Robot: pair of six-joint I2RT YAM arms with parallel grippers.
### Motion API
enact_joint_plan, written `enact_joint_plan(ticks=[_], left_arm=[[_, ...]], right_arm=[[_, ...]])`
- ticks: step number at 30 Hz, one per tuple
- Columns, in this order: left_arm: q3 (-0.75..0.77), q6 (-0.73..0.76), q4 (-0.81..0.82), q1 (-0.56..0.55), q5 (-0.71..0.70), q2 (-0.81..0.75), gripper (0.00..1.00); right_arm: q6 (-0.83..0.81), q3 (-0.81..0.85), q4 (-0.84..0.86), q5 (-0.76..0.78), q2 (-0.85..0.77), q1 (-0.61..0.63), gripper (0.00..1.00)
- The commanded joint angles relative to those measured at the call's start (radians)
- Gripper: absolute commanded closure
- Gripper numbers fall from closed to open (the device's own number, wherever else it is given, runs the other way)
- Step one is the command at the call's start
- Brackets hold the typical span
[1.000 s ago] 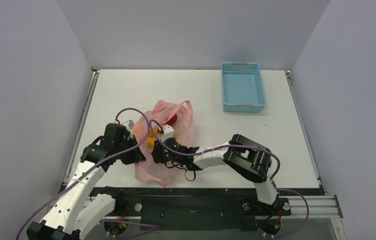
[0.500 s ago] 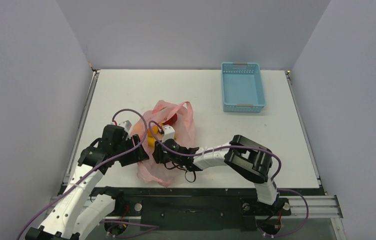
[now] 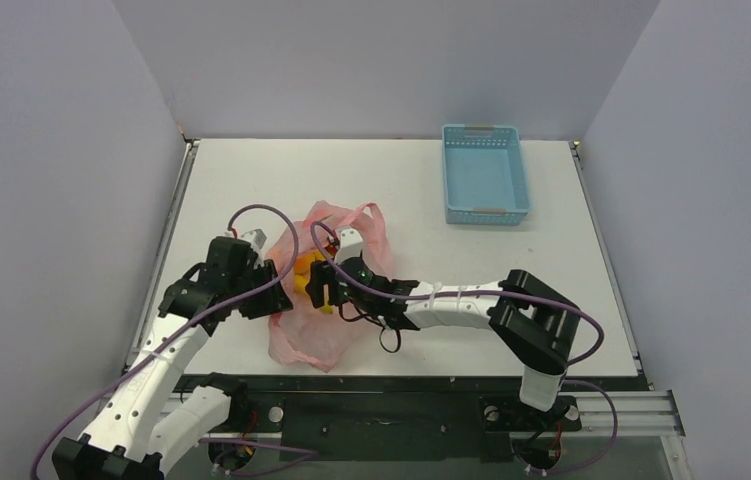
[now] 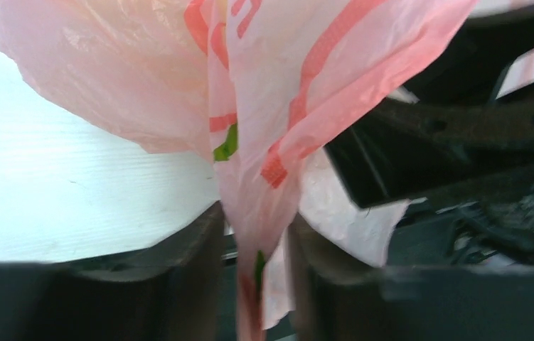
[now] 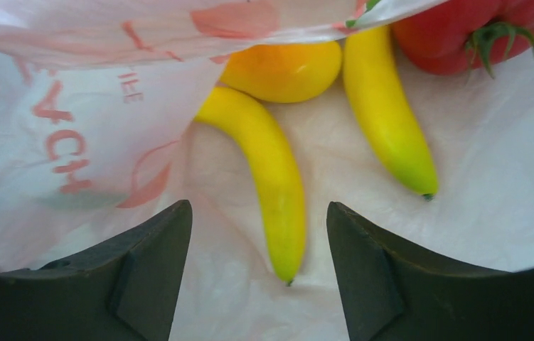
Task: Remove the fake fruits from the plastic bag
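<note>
White surface (image 3: 431, 200) carries the bag (image 3: 306, 340), fruits (image 5: 385, 106) inside it, right tool (image 5: 258, 209) released above a banana (image 5: 271, 170), left tool (image 4: 257, 227) straddling a bag fold, grip impossible to tell.

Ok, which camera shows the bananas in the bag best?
Right wrist: it looks straight into the plastic bag, with one banana and the other banana almost whole. Top external gives only a yellow patch; left wrist only the bag's pink film, no fruit.

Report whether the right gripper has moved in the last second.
Yes. The right gripper shifted away from the table's near edge, farther over the pink plastic bag.
</note>
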Motion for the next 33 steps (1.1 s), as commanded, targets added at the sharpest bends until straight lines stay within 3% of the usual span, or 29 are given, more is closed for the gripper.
enact_joint_plan(ticks=[1,2,4,11,19,24,33], left_arm=[[0.042,0.079,-0.074,-0.004,-0.008,0.015,0.82],[0.038,0.089,-0.099,-0.004,-0.004,0.015,0.92],[0.024,0.090,-0.119,-0.005,-0.001,0.002,0.95],[0.002,0.083,-0.131,-0.004,-0.001,-0.040,0.95],[-0.005,0.086,-0.119,0.004,0.012,-0.035,0.95],[-0.006,0.086,-0.118,0.007,0.016,-0.040,0.95],[-0.008,0.090,-0.117,0.017,0.021,-0.050,0.95]], right_arm=[[-0.100,0.079,-0.096,0.029,0.060,-0.008,0.31],[-0.127,0.106,-0.110,0.046,0.071,-0.006,0.31],[-0.171,0.148,-0.147,0.072,0.103,-0.001,0.33],[-0.304,0.244,-0.206,0.170,0.203,0.023,0.35],[-0.386,0.269,-0.171,0.109,0.258,0.051,0.38],[-0.362,0.236,-0.116,0.088,0.258,0.091,0.35],[-0.359,0.285,-0.169,0.125,0.332,0.117,0.37]])
